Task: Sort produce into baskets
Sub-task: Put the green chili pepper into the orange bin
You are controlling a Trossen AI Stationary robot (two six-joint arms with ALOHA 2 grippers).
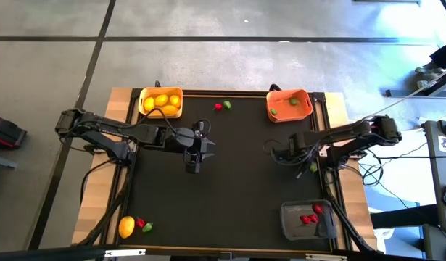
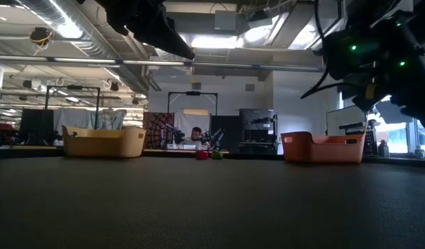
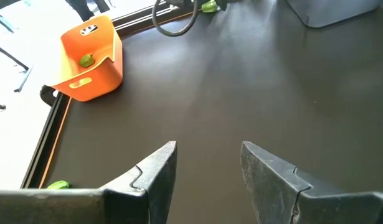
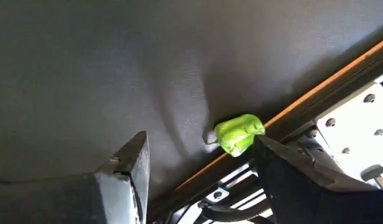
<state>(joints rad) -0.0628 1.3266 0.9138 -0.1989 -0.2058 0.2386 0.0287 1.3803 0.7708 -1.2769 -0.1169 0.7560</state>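
Observation:
A small green piece lies on the dark mat, right at its right edge beside the orange rail. My right gripper hangs open above it, pointing steeply down, one finger on either side and touching nothing. My left gripper waits open over the mat's middle left. The yellow basket holds lemons, the orange-red basket holds two green pieces, and the dark grey basket holds red pieces.
A red piece and a green piece lie at the far edge between the two far baskets. A lemon, a red piece and a green piece lie at the near left corner. Cables run along the right rail.

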